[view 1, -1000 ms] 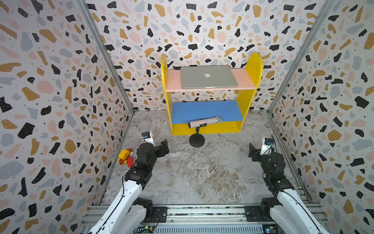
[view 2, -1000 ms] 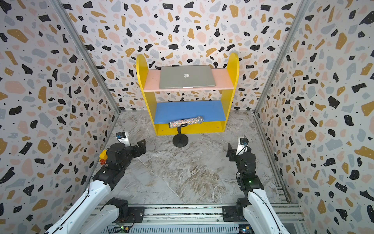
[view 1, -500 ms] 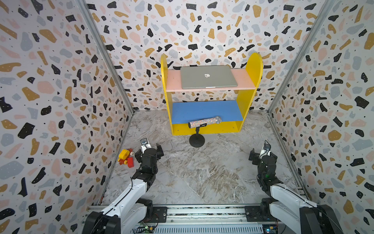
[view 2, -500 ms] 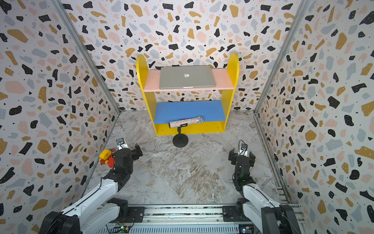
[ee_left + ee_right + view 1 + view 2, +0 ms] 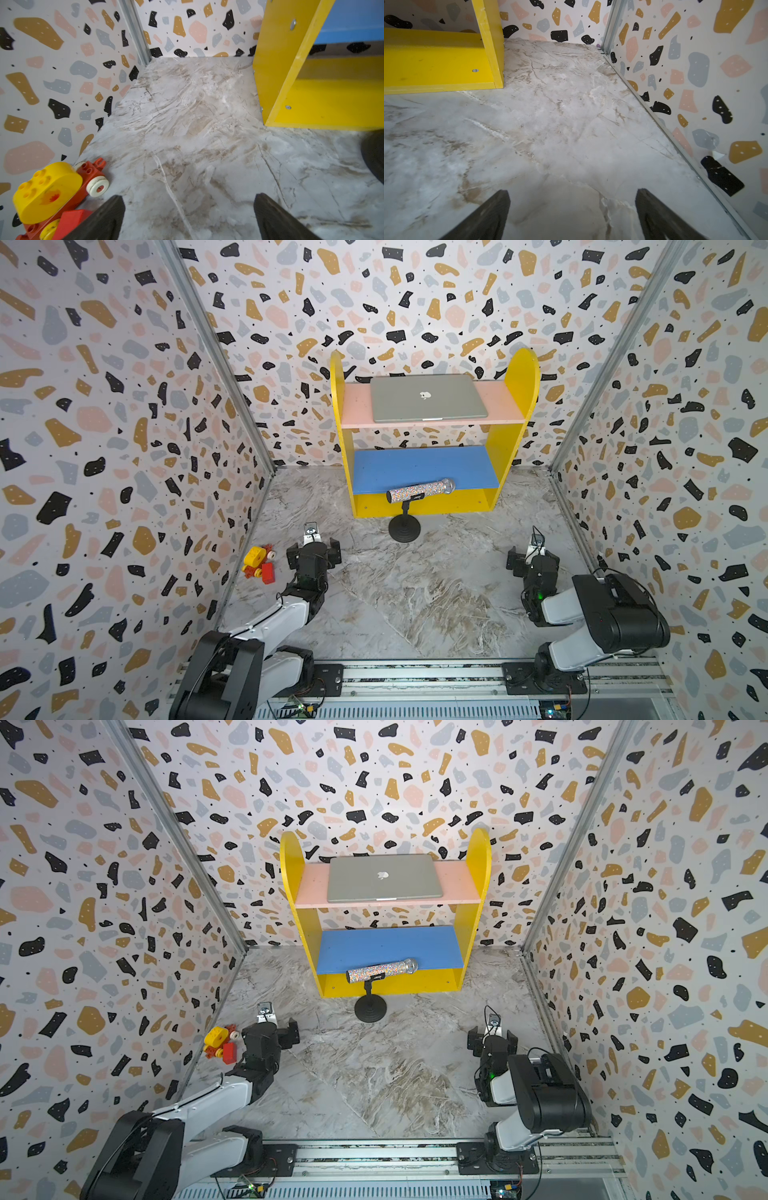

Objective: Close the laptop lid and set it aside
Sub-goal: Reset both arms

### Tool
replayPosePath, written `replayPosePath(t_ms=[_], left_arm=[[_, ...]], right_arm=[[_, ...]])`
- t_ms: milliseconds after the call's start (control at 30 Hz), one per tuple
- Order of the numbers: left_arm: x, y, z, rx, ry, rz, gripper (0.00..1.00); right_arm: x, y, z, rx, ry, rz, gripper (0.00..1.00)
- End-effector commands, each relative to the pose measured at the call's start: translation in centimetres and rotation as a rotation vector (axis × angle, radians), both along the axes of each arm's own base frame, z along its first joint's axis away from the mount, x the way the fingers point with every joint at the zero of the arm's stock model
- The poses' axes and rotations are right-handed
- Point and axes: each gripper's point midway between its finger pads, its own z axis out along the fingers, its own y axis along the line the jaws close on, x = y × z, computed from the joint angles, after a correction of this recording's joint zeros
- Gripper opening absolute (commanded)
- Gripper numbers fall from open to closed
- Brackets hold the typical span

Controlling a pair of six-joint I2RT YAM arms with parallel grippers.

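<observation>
The silver-grey laptop (image 5: 428, 400) (image 5: 384, 880) lies flat on the pink top shelf of the yellow shelf unit (image 5: 519, 377). The laptop lid (image 5: 399, 396) is down, its plain back with the small apple logo facing up. My left gripper (image 5: 313, 551) (image 5: 272, 1033) hovers low over the marble floor at the near left, open and empty (image 5: 188, 209). At the near right my right gripper (image 5: 534, 558) (image 5: 493, 1038) is also open with nothing between its fingers (image 5: 572, 204). Both are far from the laptop.
A glittery microphone (image 5: 419, 491) on a black round-based stand (image 5: 404, 529) is in front of the shelf unit's blue lower shelf. Red and yellow toy bricks (image 5: 259, 562) (image 5: 52, 193) lie by the left wall, close to my left gripper. Patterned walls enclose three sides.
Both arms have folded back and down toward the near rail, so the grippers sit slightly nearer and lower. The laptop has not moved.
</observation>
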Motion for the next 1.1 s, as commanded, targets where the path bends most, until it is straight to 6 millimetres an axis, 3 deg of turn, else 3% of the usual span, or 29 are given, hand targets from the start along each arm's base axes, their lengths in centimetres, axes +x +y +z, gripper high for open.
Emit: replayPosePath(t_ms=[0,100,267,367,767,1067], left_arm=[[1.8,-1.9,1.6,0.042,-0.049,-0.134,1.00],[2.2,-3.4,0.6,0.073,-0.072,-0.231,1.00],[2.9,-2.2,-0.9,0.060,-0.080,-0.163,1.00],[3.1,-1.1,-0.9,0.046,-0.069,-0.101,1.00],[3.2,-1.0,-1.0,0.040,-0.057,-0.102,1.00],[3.2,-1.0,-1.0,0.021,-0.056,-0.121,1.00]], right_arm=[[2.2,-0.1,2.8,0.030,-0.062,-0.004,1.00],[3.4,0.1,2.1,0.049,0.010,0.028,1.00],[3.6,0.2,2.2,0.045,0.003,0.035,1.00],[3.6,0.2,2.1,0.047,0.011,0.036,1.00],[3.7,0.3,2.1,0.043,0.012,0.041,1.00],[4.1,2.0,1.9,0.044,0.034,0.142,1.00]])
